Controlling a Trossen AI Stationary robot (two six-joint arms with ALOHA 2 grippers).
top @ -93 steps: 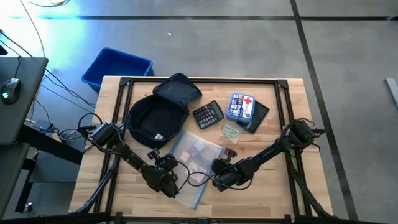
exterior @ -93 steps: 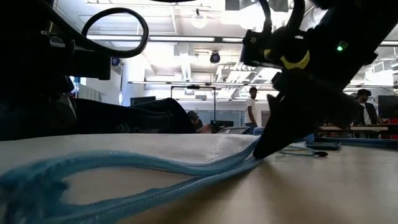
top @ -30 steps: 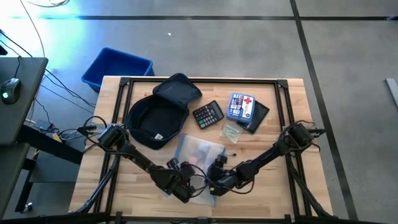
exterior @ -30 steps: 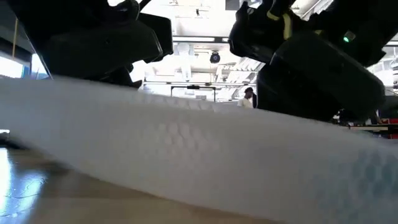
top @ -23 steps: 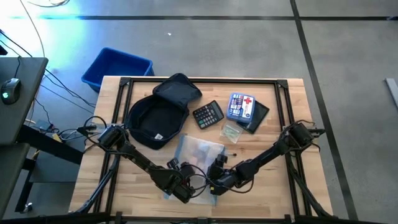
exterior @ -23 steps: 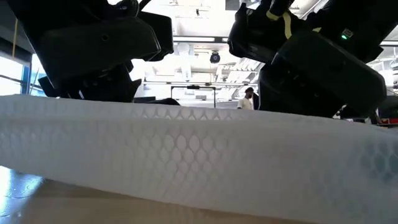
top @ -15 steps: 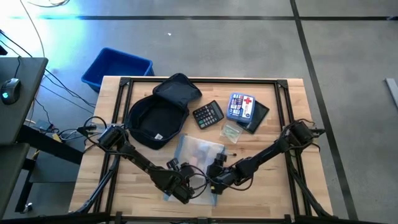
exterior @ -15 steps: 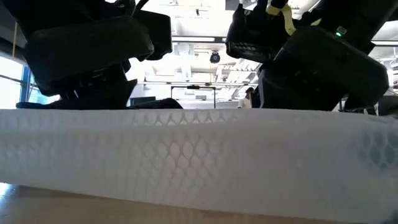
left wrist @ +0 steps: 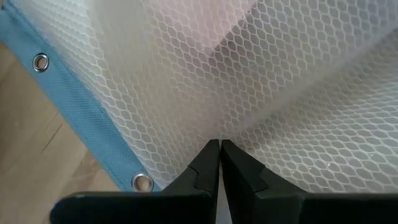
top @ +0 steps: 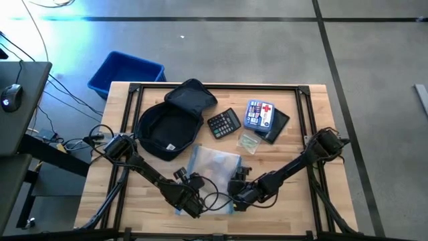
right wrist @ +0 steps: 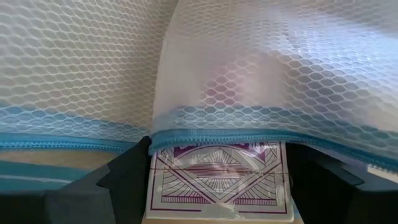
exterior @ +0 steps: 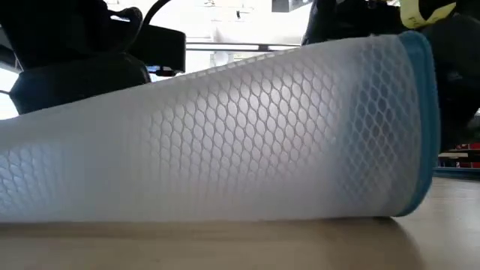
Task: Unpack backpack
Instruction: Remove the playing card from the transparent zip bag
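The dark navy backpack [top: 170, 124] lies open at the table's far left, touched by no gripper. A white mesh pouch with blue trim [top: 212, 171] lies near the front edge and fills the low view [exterior: 225, 135]. My left gripper [top: 190, 201] [left wrist: 219, 146] is shut on the pouch's mesh. My right gripper [top: 239, 199] [right wrist: 217, 171] is at the pouch's open end, open around a card box with a purple pattern [right wrist: 217, 168] that sticks out of the pouch's mouth. My left gripper pinches the pouch's mesh [left wrist: 217, 132] between its two fingertips, close to the blue edge with eyelets [left wrist: 93, 118]. One layer or several, I cannot tell. Creases run out from the pinch. The pouch's underside rests on the table [exterior: 225, 225]. My right gripper has the card box between its two fingers, one finger [right wrist: 127, 177] on each side of the box's outer end [right wrist: 217, 186]. The box lies flat. Its far part is under the pouch's blue zip edge [right wrist: 217, 138], inside the mesh.
A calculator [top: 224, 122], a blue first-aid kit with a red cross [top: 259, 114] on a black flat item [top: 277, 126], and a small clear bag [top: 249, 142] lie behind the pouch. A blue plastic bin [top: 126, 72] stands beyond the table's far left corner.
My right gripper and my left gripper have both moved a little toward the table's front edge. In the low view the pouch has bulged up and turned, so its blue-trimmed end now shows at the right.
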